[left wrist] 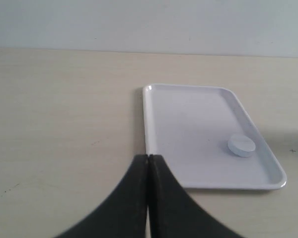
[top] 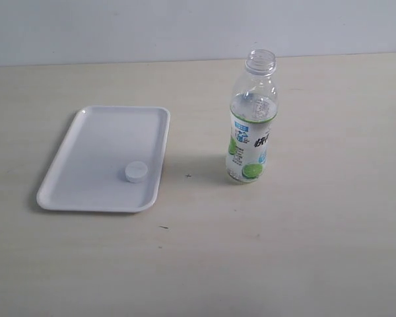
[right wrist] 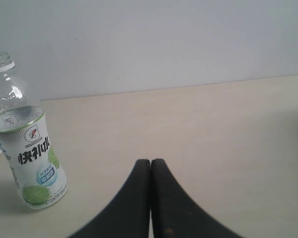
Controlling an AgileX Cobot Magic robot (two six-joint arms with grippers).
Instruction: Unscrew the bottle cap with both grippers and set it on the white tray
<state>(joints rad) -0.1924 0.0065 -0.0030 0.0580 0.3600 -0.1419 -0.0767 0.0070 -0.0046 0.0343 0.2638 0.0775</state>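
Two grippers, each visible only through its own wrist camera. The left gripper has its two black fingers pressed together along their inner edges, tips meeting, with nothing between them. Its tips point toward one long rim of the white tray, well short of that rim and high above the table. The right gripper is closed in the same way, tip against tip, and grips nothing. It faces bare tabletop, with the bottle off to one side and clear of its fingers.

In the exterior view the tray lies flat on the left part of the pale wood-grain table. The bottle cap rests flat on the tray floor, inside the raised rim. It lies near the long side that faces the bottle, toward the nearer corner. It touches neither the rim nor any gripper.

The bottle stands upright on the table to the right of the tray, with a strip of bare tabletop between them. Its threaded neck is open at the top. The upper body is clear plastic. The lower body carries a white, blue and green label with a lime. A plain light wall closes the scene behind the table.
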